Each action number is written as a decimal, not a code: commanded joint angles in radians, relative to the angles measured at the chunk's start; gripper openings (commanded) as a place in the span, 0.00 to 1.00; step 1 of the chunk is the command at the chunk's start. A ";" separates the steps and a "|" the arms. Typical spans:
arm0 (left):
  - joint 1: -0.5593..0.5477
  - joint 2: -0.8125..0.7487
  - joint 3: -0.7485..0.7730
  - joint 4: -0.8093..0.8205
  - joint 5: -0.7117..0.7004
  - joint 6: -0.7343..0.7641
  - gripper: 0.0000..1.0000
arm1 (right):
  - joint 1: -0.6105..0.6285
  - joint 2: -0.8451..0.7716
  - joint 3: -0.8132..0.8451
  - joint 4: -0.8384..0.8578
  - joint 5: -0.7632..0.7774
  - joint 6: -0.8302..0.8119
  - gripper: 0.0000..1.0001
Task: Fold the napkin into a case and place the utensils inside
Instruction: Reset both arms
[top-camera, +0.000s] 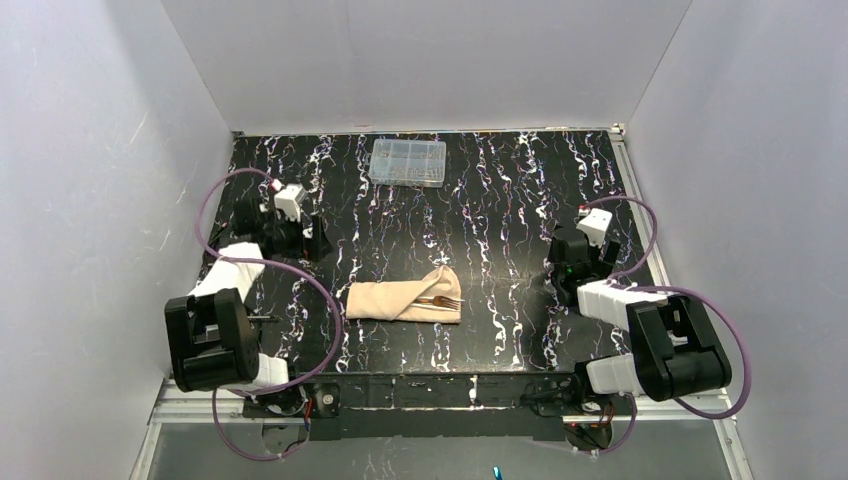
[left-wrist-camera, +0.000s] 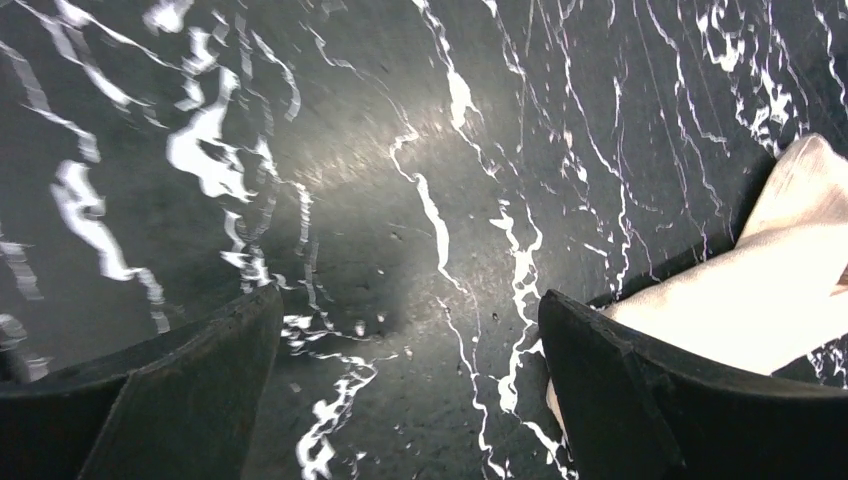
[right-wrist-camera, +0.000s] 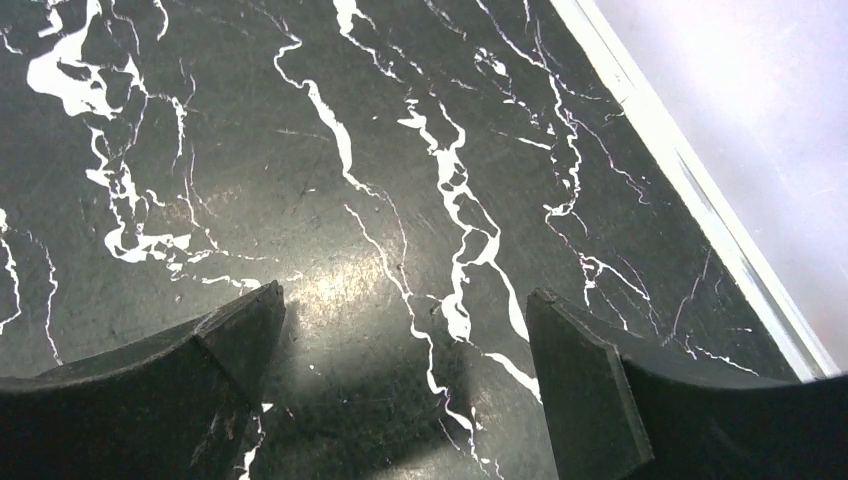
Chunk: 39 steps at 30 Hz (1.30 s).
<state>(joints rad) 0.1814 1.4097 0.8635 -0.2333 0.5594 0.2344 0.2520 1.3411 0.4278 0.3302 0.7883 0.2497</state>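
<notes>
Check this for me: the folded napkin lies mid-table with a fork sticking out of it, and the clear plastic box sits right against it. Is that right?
Not quite. The top view shows the clear plastic box apart from the napkin, at the far edge of the table. The rest holds: the folded napkin lies mid-table with a fork sticking out.

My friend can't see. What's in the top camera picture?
A folded beige napkin lies in the middle of a marbled table, copper utensils poking from one end. The left arm and right arm rest at the sides. A clear plastic box sits at the far edge.
</notes>
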 joint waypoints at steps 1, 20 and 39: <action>-0.006 -0.003 -0.190 0.406 0.121 -0.088 0.98 | -0.016 -0.001 -0.111 0.431 0.064 -0.093 0.99; -0.046 -0.020 -0.580 1.165 0.106 -0.115 0.98 | -0.072 0.257 -0.214 0.947 -0.290 -0.299 0.99; -0.080 0.081 -0.582 1.287 -0.203 -0.218 0.98 | -0.103 0.266 -0.161 0.853 -0.262 -0.256 0.99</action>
<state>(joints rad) 0.1043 1.4986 0.2623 1.0466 0.3882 0.0101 0.1562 1.6142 0.2474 1.1538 0.5014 -0.0101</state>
